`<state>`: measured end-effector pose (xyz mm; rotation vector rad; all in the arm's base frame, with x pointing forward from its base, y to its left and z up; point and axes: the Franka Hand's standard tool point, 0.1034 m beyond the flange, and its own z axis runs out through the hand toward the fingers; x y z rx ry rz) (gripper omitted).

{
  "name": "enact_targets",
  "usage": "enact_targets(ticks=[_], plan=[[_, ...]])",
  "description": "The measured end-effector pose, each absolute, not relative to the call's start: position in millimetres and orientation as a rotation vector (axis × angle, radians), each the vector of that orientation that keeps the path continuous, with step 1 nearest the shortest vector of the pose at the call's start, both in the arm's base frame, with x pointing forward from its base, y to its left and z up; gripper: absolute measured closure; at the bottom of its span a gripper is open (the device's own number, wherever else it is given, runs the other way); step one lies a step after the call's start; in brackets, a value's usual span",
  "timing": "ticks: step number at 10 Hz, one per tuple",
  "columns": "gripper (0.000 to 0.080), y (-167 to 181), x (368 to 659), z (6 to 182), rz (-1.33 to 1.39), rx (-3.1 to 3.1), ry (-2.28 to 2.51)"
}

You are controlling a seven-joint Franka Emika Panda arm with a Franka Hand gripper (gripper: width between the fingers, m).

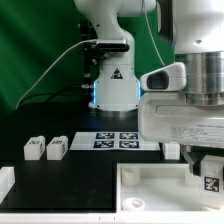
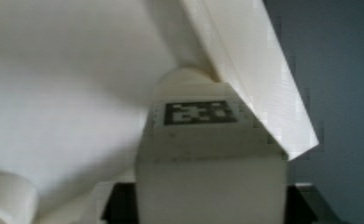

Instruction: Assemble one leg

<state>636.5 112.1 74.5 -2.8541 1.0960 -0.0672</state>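
Note:
My gripper point(image 2: 211, 198) is shut on a leg point(image 2: 204, 150), a stubby white piece with a black-and-white tag on its face. Dark fingers point(image 2: 122, 202) clamp it from both sides. The leg stands upright over the white tabletop point(image 2: 72, 80), close to a corner of its raised rim point(image 2: 250, 60). In the exterior view the gripper point(image 1: 208, 170) holds this leg point(image 1: 210, 180) low over the tabletop point(image 1: 150, 195) at the exterior view's right. Two more legs point(image 1: 33, 148) point(image 1: 57, 148) lie on the black table at the exterior view's left.
The marker board point(image 1: 118, 139) lies in front of the robot base point(image 1: 112, 85). A small white piece point(image 1: 172, 150) sits beside the hand. A white block point(image 1: 5, 182) is at the left edge. A rounded white shape point(image 2: 5, 198) shows near the held leg.

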Motion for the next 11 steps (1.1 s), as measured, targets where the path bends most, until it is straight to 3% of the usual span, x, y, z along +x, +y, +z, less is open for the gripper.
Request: enact_targets(ticks=[4, 7, 8, 9, 10, 11], plan=[[0.0507, 105.6, 633.3, 71.8, 0.076, -2.089, 2.248], [0.0506, 106.3, 632.0, 72.2, 0.091, -1.993, 2.315], [0.0424, 106.3, 631.5, 71.2, 0.093, -1.994, 2.316], [0.0288, 106.7, 631.0, 70.6, 0.093, -1.999, 2.312], [0.0288, 112.1, 634.6, 71.2, 0.052, -2.090, 2.200], [0.0175, 122.7, 637.1, 72.9, 0.022, -2.154, 2.112]])
